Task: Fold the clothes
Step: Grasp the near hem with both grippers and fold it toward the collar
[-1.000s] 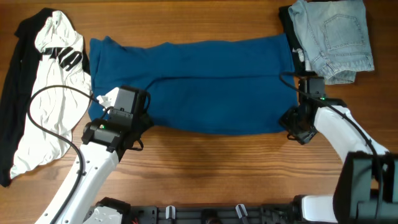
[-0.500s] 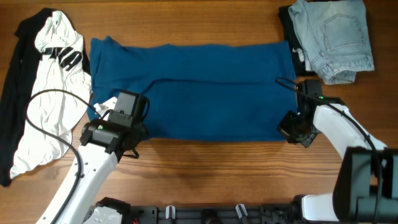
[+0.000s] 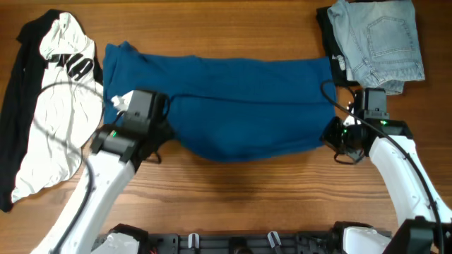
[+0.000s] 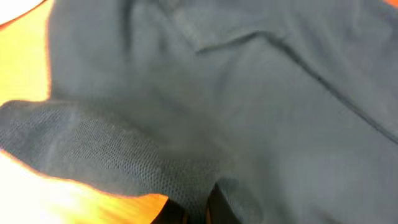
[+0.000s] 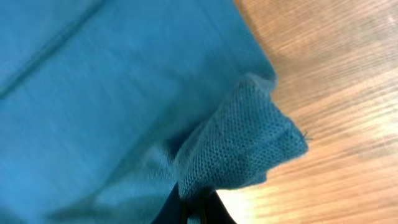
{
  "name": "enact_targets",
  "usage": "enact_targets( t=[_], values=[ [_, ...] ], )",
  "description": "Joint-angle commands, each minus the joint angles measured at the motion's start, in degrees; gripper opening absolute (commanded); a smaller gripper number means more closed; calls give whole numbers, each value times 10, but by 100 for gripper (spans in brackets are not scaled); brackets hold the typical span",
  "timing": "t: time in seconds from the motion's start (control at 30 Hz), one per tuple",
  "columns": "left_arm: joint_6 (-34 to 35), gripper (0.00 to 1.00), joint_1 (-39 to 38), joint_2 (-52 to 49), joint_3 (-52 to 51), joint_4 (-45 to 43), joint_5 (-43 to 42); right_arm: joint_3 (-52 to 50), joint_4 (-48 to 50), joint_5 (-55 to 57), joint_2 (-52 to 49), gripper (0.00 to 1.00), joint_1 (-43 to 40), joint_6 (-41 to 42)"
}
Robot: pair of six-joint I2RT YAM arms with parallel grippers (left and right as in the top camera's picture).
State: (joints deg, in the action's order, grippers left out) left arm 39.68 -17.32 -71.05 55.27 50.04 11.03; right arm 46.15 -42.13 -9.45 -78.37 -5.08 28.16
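Observation:
The deep-blue shirt (image 3: 233,92) lies spread lengthwise across the middle of the table. Its near edge is raised at both corners and sags in a curve between them. My left gripper (image 3: 161,132) is shut on the near left corner; in the left wrist view the cloth (image 4: 186,124) bunches between the dark fingertips (image 4: 219,208) at the bottom edge. My right gripper (image 3: 332,134) is shut on the near right corner, and the right wrist view shows a knitted fold of the shirt (image 5: 242,149) pinched in my gripper (image 5: 196,210). The shirt's collar is hidden.
A white top with black stripes (image 3: 60,106) lies on a black garment (image 3: 15,85) at the far left. Pale denim jeans (image 3: 381,42) sit folded at the back right, over a black garment (image 3: 326,28). Bare wood (image 3: 240,190) runs along the front.
The right gripper has shut on the near right corner. Both grippers have risen and moved toward the back, lifting the near corners so the edge now sags in the middle.

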Motion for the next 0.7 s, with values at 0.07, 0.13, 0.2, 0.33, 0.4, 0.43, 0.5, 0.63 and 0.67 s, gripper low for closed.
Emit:
enact_targets(
  t=[0.07, 0.13, 0.2, 0.33, 0.4, 0.43, 0.5, 0.63, 0.67],
  values=[
    [-68, 4, 48, -108, 7, -128, 3, -2, 94, 3, -40, 4, -3, -5],
    [-93, 4, 66, -129, 13, -167, 4, 1, 127, 10, -59, 4, -3, 3],
    [-110, 4, 82, -138, 25, -202, 7, 9, 160, 7, -83, 4, -3, 5],
    [-132, 4, 98, -138, 28, -276, 17, 30, 207, 3, -122, 4, -3, 5],
    [-140, 4, 98, -142, 28, -304, 17, 35, 236, 4, -140, 4, -3, 5],
    [-140, 4, 98, -150, 28, -319, 17, 35, 250, 3, -148, 4, -3, 4],
    [-140, 4, 98, -170, 28, -339, 16, 35, 278, -10, -159, 4, -2, 3],
    [-141, 4, 97, -224, 28, -373, 17, 35, 319, -18, -161, 4, -2, -2],
    [-141, 4, 97, -238, 28, -390, 17, 35, 326, -16, -162, 4, -2, -8]
  ],
)
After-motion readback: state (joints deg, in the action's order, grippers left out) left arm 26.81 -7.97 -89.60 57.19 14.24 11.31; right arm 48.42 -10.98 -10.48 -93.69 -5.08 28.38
